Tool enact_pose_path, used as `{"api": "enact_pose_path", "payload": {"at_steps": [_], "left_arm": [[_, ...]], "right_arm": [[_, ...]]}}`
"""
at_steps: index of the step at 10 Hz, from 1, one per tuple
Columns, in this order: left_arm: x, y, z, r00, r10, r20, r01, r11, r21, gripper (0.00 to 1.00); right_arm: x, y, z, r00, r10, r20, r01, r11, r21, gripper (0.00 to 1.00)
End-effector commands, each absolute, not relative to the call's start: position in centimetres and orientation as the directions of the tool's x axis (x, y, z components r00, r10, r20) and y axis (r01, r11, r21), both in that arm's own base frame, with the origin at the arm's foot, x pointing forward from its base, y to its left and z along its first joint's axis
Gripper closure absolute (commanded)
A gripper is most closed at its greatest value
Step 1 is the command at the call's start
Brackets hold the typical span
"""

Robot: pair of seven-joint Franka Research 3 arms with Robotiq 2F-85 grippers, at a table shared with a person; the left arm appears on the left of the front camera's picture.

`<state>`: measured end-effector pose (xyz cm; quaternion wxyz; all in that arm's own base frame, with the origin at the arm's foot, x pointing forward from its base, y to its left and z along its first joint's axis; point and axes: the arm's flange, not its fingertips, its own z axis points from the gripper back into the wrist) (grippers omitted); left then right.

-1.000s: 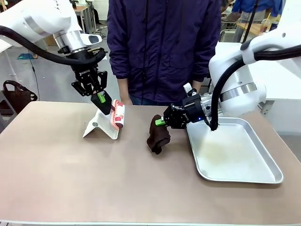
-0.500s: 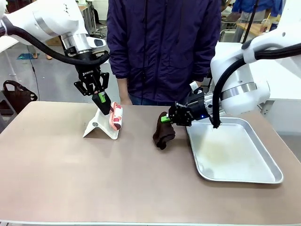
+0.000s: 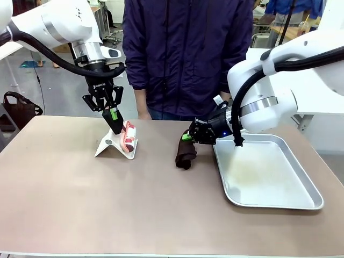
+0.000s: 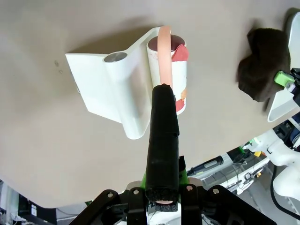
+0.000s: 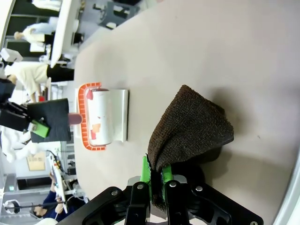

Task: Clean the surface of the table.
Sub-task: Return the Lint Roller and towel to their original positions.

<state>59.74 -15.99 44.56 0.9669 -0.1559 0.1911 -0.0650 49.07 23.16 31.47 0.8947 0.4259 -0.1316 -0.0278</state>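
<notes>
The table (image 3: pixel 107 204) has a matte brownish top. My left gripper (image 3: pixel 112 115) is shut on the black handle (image 4: pixel 161 136) of a lint roller (image 3: pixel 128 137), whose patterned roll rests against a white stand (image 3: pixel 110 145) at the back left. The roll (image 4: pixel 174 75) lies on the stand (image 4: pixel 108 89). My right gripper (image 3: pixel 186 137) is shut on a dark brown cloth (image 3: pixel 186 152) that hangs down and touches the tabletop near the middle. In the right wrist view the cloth (image 5: pixel 190 129) fans out from the right gripper (image 5: pixel 156 180), with the lint roller (image 5: pixel 101 117) farther off.
A shiny metal tray (image 3: pixel 269 172) lies on the table's right side, just right of the cloth. A person in a dark jacket (image 3: pixel 185 54) stands at the far edge. The near half of the table is bare.
The left gripper has lowered the roller down onto the white stand. The right gripper has shifted the cloth slightly to the right, toward the tray.
</notes>
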Motion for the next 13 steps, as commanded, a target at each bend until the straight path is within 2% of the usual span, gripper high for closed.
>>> {"api": "enact_pose_path", "payload": {"at_steps": [1,9,10,11,12,13], "left_arm": [[60.5,-16.1,44.5,0.906,-0.178,-0.385,0.059,0.952,-0.302,0.78],[61.1,-16.7,43.2,0.912,-0.138,-0.387,0.028,0.960,-0.278,0.78],[61.1,-16.6,43.2,0.912,-0.137,-0.386,0.026,0.960,-0.279,0.78],[61.0,-16.5,43.2,0.914,-0.131,-0.385,0.020,0.960,-0.280,0.22],[61.0,-16.4,43.4,0.915,-0.132,-0.381,0.019,0.958,-0.287,0.19],[61.0,-16.2,43.4,0.916,-0.127,-0.380,0.016,0.959,-0.283,0.00]], "right_arm": [[49.8,23.9,31.6,0.951,-0.224,0.212,-0.015,0.652,0.758,0.89],[49.7,24.1,31.0,0.949,-0.225,0.223,-0.028,0.642,0.766,0.89],[49.8,24.1,30.9,0.952,-0.220,0.215,-0.025,0.642,0.766,0.74],[49.7,24.1,30.9,0.955,-0.210,0.212,-0.028,0.643,0.765,0.32],[49.8,24.1,31.0,0.955,-0.207,0.211,-0.029,0.644,0.765,0.16],[49.8,24.1,31.0,0.955,-0.206,0.211,-0.030,0.644,0.764,0.00]]}}
